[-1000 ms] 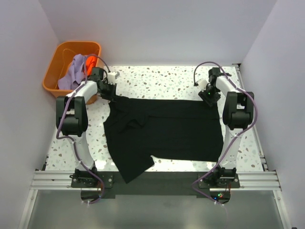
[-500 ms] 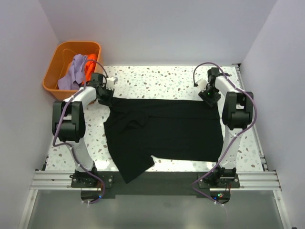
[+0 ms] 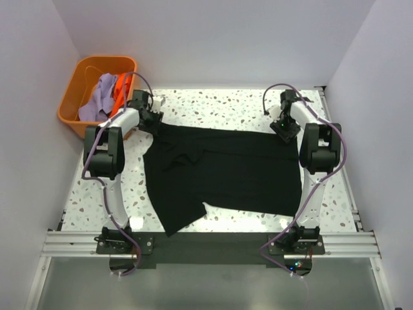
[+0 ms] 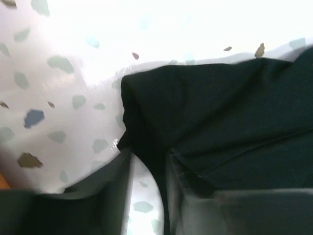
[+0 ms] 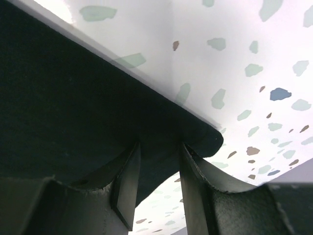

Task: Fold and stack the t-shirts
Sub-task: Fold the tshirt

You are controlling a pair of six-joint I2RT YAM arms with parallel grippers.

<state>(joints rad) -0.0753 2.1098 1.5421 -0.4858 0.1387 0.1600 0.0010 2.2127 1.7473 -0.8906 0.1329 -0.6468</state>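
**One black shirt spread on table, two more in tub**

Count: 3 shirts, 1 tub, 2 arms, 2 grippers.

Black shirt (image 3: 219,171) lies mostly flat across the middle of the speckled table (image 3: 213,103). One sleeve sticks out toward the near edge, and the left side is wrinkled. Lavender shirt (image 3: 97,103) and orange shirt (image 3: 120,87) are bunched together in the orange tub (image 3: 71,90) at the far left, off the table corner.

Left gripper (image 3: 155,119) is at the black shirt's far-left corner, just beside the tub. A fold of cloth sits between its fingers, with table showing next to it; cannot tell if it is pinched.

Right gripper (image 3: 284,127) is at the far-right corner, part open over the shirt's edge, which lies on the table.

Both arms stretch forward along the shirt's two sides. The far hem runs fairly straight between the grippers.
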